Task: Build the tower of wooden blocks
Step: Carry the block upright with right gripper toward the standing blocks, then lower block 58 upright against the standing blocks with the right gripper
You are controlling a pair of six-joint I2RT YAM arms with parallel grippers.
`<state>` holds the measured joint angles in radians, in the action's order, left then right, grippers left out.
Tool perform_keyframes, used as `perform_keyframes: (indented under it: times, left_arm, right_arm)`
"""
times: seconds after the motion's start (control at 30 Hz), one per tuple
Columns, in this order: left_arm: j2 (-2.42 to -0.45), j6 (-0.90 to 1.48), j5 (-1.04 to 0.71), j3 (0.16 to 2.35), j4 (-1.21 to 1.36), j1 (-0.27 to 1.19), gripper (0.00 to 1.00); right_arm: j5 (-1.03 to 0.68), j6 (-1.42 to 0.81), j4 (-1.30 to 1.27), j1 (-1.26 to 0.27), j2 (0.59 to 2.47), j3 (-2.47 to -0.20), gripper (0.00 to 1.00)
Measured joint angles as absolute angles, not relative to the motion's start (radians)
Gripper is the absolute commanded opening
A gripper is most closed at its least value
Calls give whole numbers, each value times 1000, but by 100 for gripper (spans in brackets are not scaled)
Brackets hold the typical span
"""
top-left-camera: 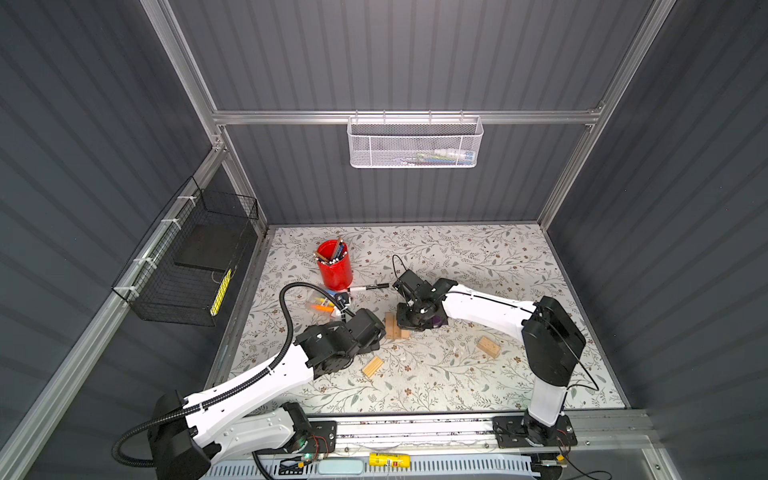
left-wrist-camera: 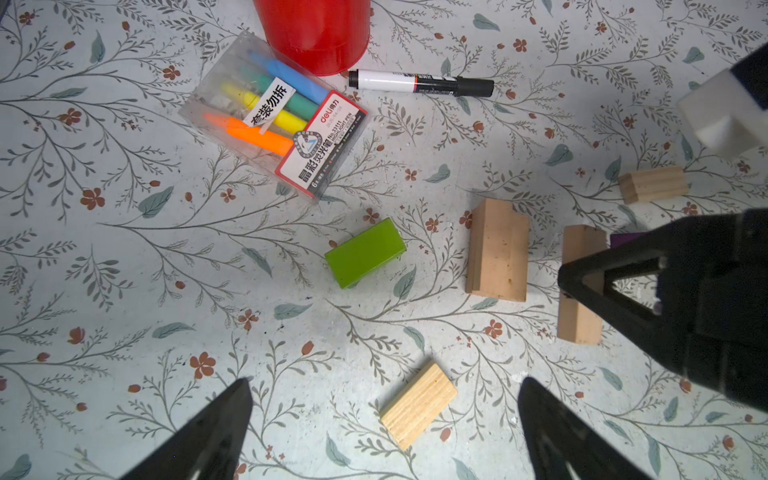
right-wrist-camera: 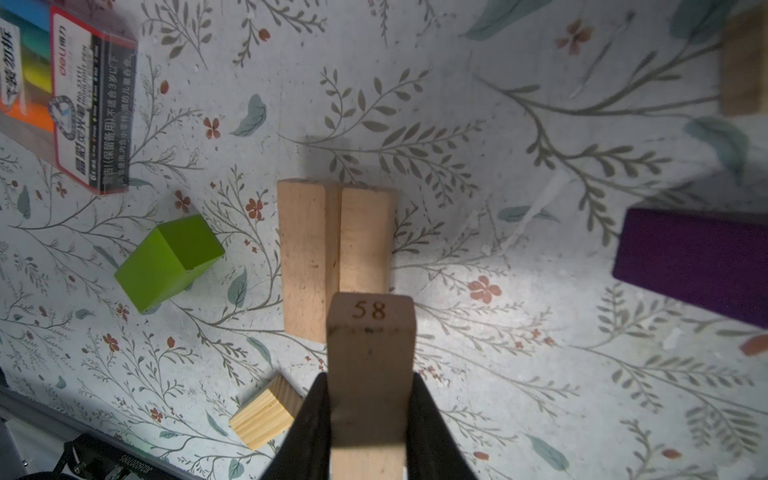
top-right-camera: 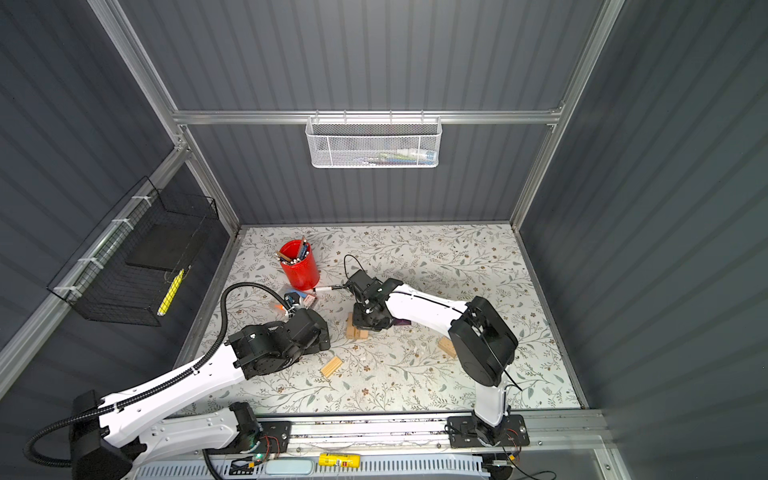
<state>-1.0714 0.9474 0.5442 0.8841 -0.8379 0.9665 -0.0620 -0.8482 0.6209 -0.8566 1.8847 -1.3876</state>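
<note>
My right claw grips a pale rectangular wood brick stamped 58, just beside two pale wood bricks lying side by side on the floral desk. My left claw hangs spread wide near a ridged pale brick.

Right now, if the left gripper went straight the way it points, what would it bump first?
Most likely the grooved wood block, lying just ahead of the open left gripper. Depth is unclear, so it might touch the table first.

Left gripper gapes wide, apparently hovering low; right gripper pinches a wood block
</note>
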Motion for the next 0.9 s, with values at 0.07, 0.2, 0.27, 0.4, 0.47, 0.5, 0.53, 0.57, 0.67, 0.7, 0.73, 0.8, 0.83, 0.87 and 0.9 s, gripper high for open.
perform_keyframes:
  times: [0.07,0.2,0.27,0.4,0.47,0.5,0.53,0.57,0.67,0.7,0.73,0.8,0.83,0.87,0.9]
  left_arm:
    - [-1069,951,548,883,-840,966,100]
    - [-1067,956,552,879,-850,966,100]
    - [-1064,959,555,876,-853,965,100]
    - [-1058,966,558,872,-854,965,100]
    - [-1055,967,558,871,-854,965,100]
    - [-1053,967,559,870,-853,965,100]
    - [-1052,968,559,870,-854,965,100]
    - [-1052,970,558,869,-854,965,100]
    - [-1051,973,558,868,-853,965,100]
    - [-1051,973,558,868,-854,965,100]
    - [-1051,973,559,868,-853,965,100]
    - [-1051,973,558,868,-854,965,100]
    - [-1051,973,558,868,-854,965,100]
    - [-1051,973,558,868,-854,965,100]
    - [-1051,973,558,868,-854,965,100]
  right_arm:
    - [-57,-848,622,-857,1917,-1413,19]
    - [-52,-848,627,-857,1961,-1443,19]
    - [-50,-848,629,-857,1976,-1450,18]
    - [-46,-849,634,-857,1996,-1464,18]
    - [-43,-849,637,-857,2005,-1473,18]
    - [-41,-849,637,-857,2010,-1476,19]
    - [-38,-849,639,-857,2014,-1478,19]
    - [-37,-849,640,-857,2017,-1480,19]
    - [-34,-851,644,-857,2027,-1485,19]
    - [-33,-852,645,-857,2032,-1489,19]
    - [-31,-852,645,-857,2035,-1491,19]
    - [-30,-852,645,-857,2039,-1491,19]
    - [-30,-852,645,-857,2039,-1491,19]
    - [-30,-852,645,-857,2040,-1491,19]
    - [-30,-853,645,-857,2040,-1492,19]
